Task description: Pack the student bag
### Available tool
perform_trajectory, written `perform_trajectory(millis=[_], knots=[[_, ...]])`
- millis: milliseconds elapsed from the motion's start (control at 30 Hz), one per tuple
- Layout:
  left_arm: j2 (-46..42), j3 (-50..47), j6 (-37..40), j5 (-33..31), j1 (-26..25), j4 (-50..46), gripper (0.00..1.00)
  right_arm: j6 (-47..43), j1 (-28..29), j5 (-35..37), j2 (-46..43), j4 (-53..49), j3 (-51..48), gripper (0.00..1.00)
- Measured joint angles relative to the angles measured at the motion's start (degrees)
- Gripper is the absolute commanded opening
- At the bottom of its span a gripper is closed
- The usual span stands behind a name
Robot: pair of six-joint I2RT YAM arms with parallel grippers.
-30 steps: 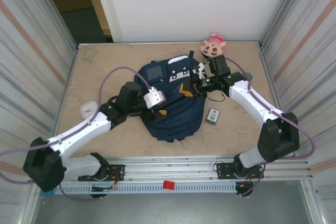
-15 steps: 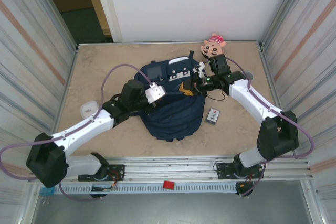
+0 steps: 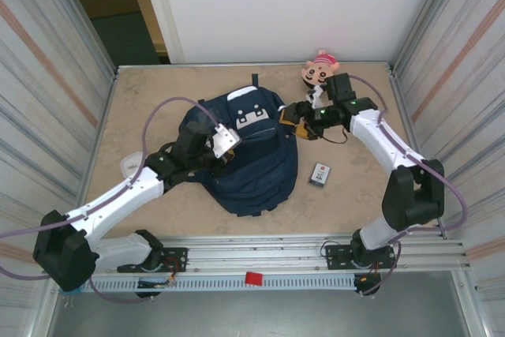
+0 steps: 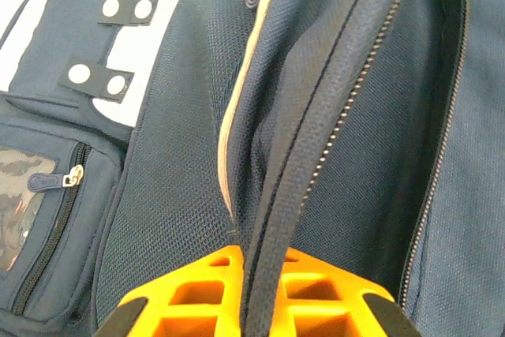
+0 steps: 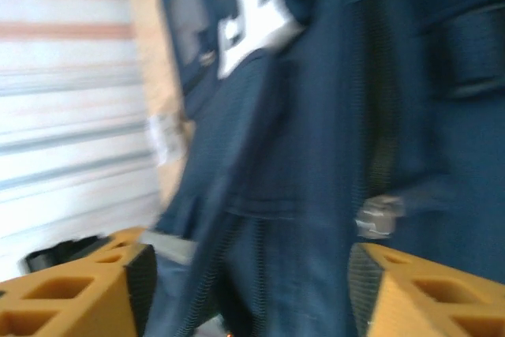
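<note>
Zipper edge (image 4: 312,147) of large navy-blue fabric backpack (image 3: 252,171) clenched between left jaws, probably to hold its mouth open; right jaws stand apart.

Navy student bag (image 3: 254,170) — white-patched, beige mottled table (image 3: 154,92), pink-capped toy (image 3: 319,72)

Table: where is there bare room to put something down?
Bare: the far-left corner of the table, between the side wall and the student bag, and the near patch in front of the small box. Crowded: the far right, where the plush toy, the right hand and the bag sit close together.
</note>
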Motion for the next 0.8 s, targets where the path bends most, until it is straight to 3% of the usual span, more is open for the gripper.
perform_trajectory(millis=[200, 300, 467, 800], knots=[[0.9, 2.9, -3.5, 1.1, 1.7, -1.1, 0.00, -4.1, -2.2, 17.7, -7.2, -11.6, -4.3, 0.81], [1.3, 3.6, -4.1, 1.2, 2.0, -1.5, 0.00, -4.4, -2.5, 23.1, -7.1, -14.3, -10.3, 0.84], [1.5, 3.8, -5.0, 1.7, 2.1, -1.7, 0.00, -4.3, -2.3, 26.7, -3.0, -14.8, -17.0, 0.85], [1.6, 3.8, -5.9, 2.7, 2.4, -1.8, 0.00, -4.2, 1.8, 28.9, 7.4, -9.2, -17.5, 0.82]])
